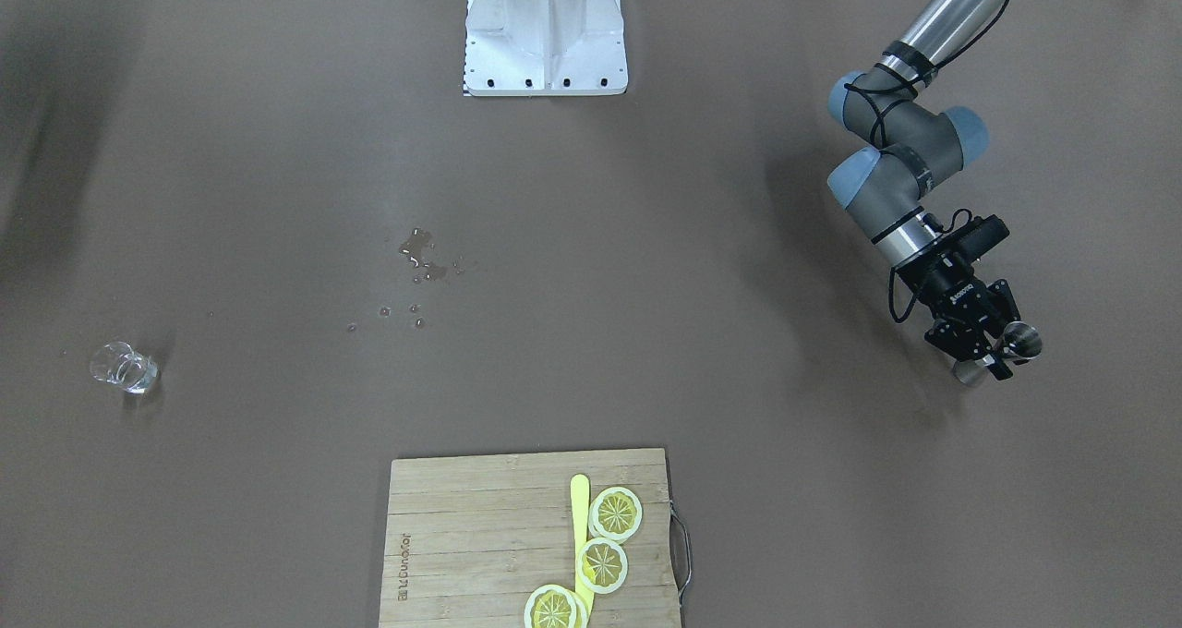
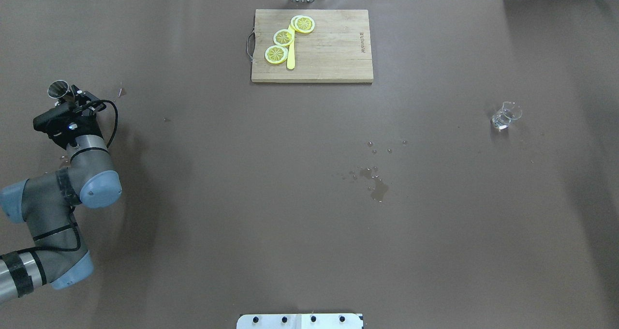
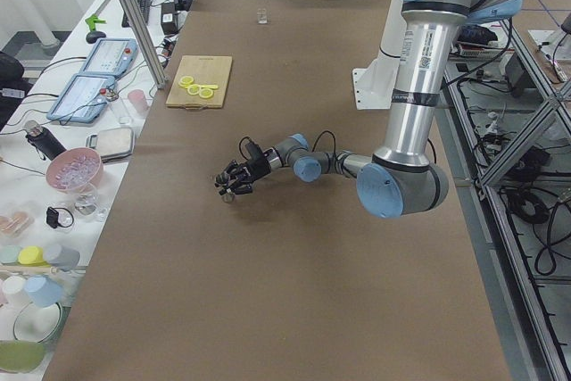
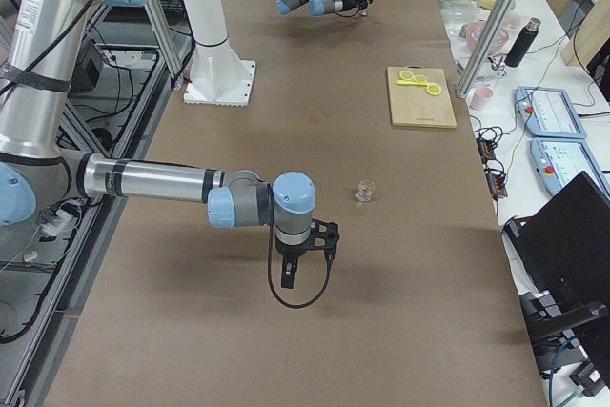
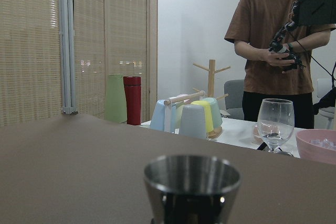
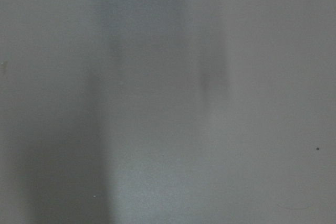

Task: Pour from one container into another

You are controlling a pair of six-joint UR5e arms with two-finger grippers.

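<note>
Metal cup [image 1: 1020, 340]: mouth-up between left gripper's opening fingers, far to one side of cutting board [image 1: 480, 536]. Glass [image 1: 125, 368]: far on the board's other side. Right gripper [image 4: 305, 240]: opening cannot be told. Handling: carry level and slowly; tilt only once over the glass.

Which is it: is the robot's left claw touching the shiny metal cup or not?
Touching. The exterior front-facing view shows the left gripper opening around the small shiny metal cup, whose rim sticks out beyond it.

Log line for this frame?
left hand: opening around small steel cup | small clear glass: upright, far from cup | right hand: unclear | water drops: on brown table
</note>
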